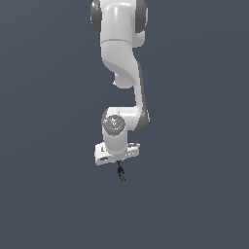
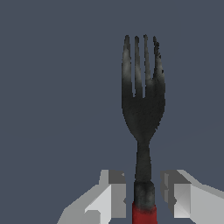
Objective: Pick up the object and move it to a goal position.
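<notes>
The object is a small fork with black tines and a red handle end. In the wrist view my gripper has one grey finger on each side of the fork's neck, just above the red part. The jaws stand narrow, with only a thin sliver of background on either side of the neck. In the exterior view the object shows as a tiny dark shape directly under the white hand of my gripper. The fingers themselves are too small to make out there.
A plain dark blue-grey surface fills both views. The white arm comes down from the top of the exterior view. Nothing else shows.
</notes>
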